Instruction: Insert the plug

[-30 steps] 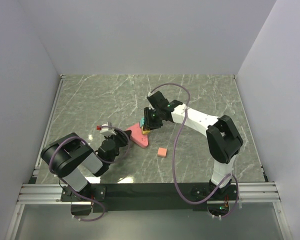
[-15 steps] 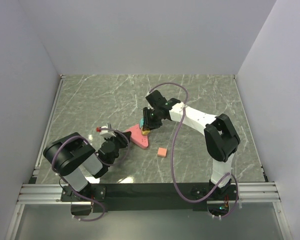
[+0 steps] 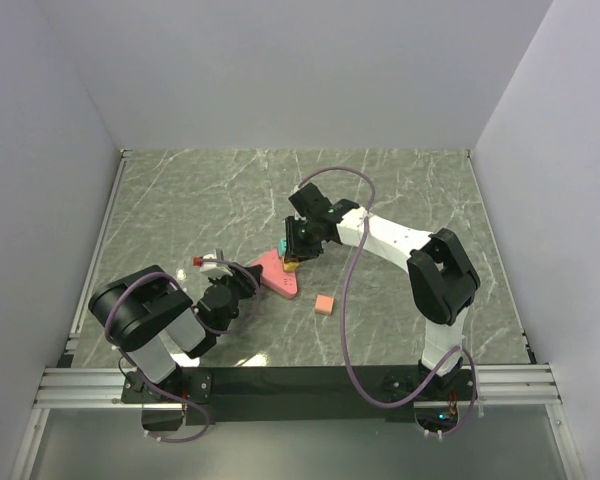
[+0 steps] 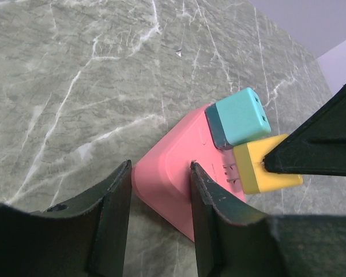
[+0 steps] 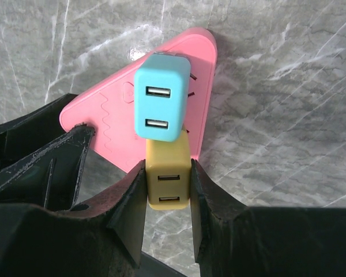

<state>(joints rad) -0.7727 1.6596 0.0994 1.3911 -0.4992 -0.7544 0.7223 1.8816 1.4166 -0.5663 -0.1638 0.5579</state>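
- right gripper [image 5: 168, 187]: jaws nearly closed, clamped on the yellow plug [image 5: 168, 182] w/ one finger on ea. side; plug's USB end faces the wrist cam.
- yellow plug sits on the pink socket block [image 5: 106, 118] near one long edge, touching the teal plug [image 5: 160, 98] just beside it.
- Left wrist cam shows short dark marks btwn the yellow plug's body [image 4: 259, 167] and the block face [image 4: 173, 173]; can't tell whether the prongs are in the slots or how far.
- teal plug [image 4: 240, 117] stands on the block w/ nothing gripping it, 2 USB ports facing up.
- left gripper [image 4: 160, 173]: jaws part open, set astride the block's near corner; fingers [image 4: 112, 213] sit against both sides of that corner, so it appears to have hold of the block.
- Top cam: pink socket block [image 3: 275, 272] lies flat on the marble table [image 3: 180, 200] approx mid-table, btwn the left gripper [image 3: 248, 278] and right gripper [image 3: 296, 250].
- Small orange cube [image 3: 325, 304] lies on the table near the block, on the right arm's side, apart from both grippers.
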